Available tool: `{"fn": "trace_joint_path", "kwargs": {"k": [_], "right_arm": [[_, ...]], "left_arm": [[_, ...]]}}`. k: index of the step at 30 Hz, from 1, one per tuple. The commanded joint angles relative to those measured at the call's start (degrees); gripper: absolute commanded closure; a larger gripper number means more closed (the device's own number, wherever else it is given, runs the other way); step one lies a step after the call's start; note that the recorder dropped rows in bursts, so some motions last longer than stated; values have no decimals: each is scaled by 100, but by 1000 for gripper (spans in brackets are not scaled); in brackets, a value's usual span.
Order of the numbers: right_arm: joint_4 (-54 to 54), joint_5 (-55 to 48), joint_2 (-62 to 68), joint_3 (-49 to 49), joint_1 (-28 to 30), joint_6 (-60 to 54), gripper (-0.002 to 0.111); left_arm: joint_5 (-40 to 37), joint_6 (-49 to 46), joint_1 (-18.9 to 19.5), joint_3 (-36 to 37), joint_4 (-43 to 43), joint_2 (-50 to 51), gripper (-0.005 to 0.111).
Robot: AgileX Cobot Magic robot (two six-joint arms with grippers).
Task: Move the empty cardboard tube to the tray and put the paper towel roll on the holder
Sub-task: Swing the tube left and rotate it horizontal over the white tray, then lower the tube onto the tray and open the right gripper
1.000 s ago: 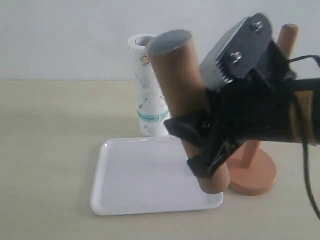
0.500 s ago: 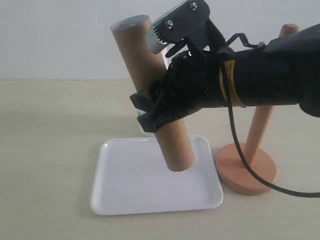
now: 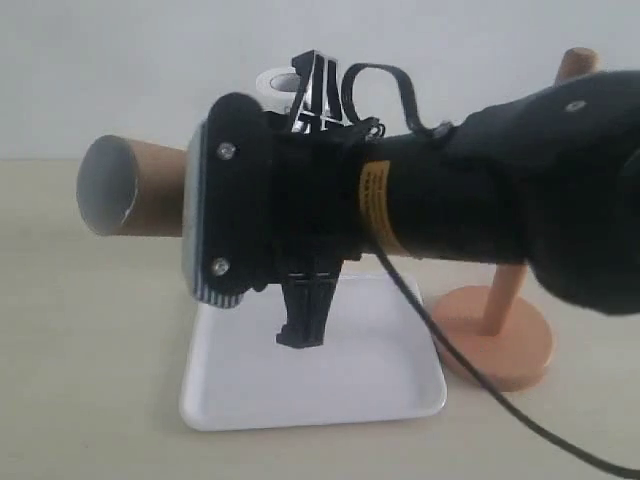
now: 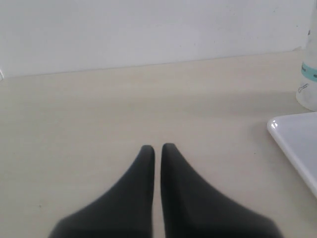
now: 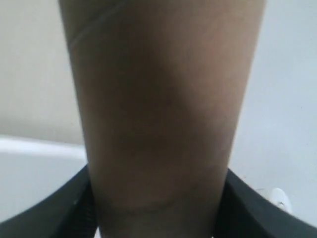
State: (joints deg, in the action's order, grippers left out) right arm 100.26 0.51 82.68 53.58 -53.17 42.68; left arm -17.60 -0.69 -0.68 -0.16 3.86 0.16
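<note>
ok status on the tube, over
Left gripper shut, empty, beside tray. Right gripper shut on empty cardboard tube, roughly level above tray, not yet down. Nothing seen between tube and tray.

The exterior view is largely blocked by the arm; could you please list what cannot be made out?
Paper towel roll: exterior view, all but its top rim hidden behind the right arm; left wrist view, cut off by the edge.
Holder: exterior view, middle of the pole behind that arm.
Cardboard tube: exterior view, far end hidden by the arm; right wrist view, ends out of frame.
</note>
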Motion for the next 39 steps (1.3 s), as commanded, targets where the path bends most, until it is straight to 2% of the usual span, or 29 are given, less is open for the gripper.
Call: {"fn": "trace_joint_path", "kwargs": {"k": [1, 3, 6, 7, 10, 13, 14, 16, 18, 21, 22, 25, 27, 39], "right_arm": [[-580, -1611, 372, 45, -634, -150, 109], [-1764, -1844, 636, 140, -747, -330, 109], [-4087, -3058, 1021, 589, -746, -1623, 109], [-4559, -3419, 1096, 749, -746, -2111, 109], [-5785, -3749, 1183, 1259, -735, -3922, 109], [-6448, -3541, 1183, 1678, -735, -4926, 109], [-6774, -3664, 1208, 1851, -735, -5579, 109], [-6882, -4214, 1402, 2124, -724, -6049, 109], [-7265, -4500, 1630, 2391, -573, -6433, 109], [-9031, -4973, 2014, 2825, -61, -7909, 109], [-9275, -5125, 2093, 2901, 44, -8158, 109], [-9655, -5682, 2472, 3177, 440, -8675, 109], [-9664, -5709, 2697, 3278, 532, -8685, 109], [-9667, -5478, 3638, 3964, 519, -8585, 108]], "left_arm": [[32, -30, 12, 16, -29, -16, 103], [32, -30, 12, 16, -29, -16, 103], [32, -30, 12, 16, -29, -16, 103], [32, -30, 12, 16, -29, -16, 103], [32, -30, 12, 16, -29, -16, 103], [32, -30, 12, 16, -29, -16, 103], [32, -30, 12, 16, -29, -16, 103], [32, -30, 12, 16, -29, -16, 103], [32, -30, 12, 16, -29, -16, 103], [32, -30, 12, 16, -29, -16, 103], [32, -30, 12, 16, -29, -16, 103], [18, -30, 12, 16, -29, -16, 103], [18, -30, 12, 16, -29, -16, 103], [18, -30, 12, 16, -29, -16, 103]]}}
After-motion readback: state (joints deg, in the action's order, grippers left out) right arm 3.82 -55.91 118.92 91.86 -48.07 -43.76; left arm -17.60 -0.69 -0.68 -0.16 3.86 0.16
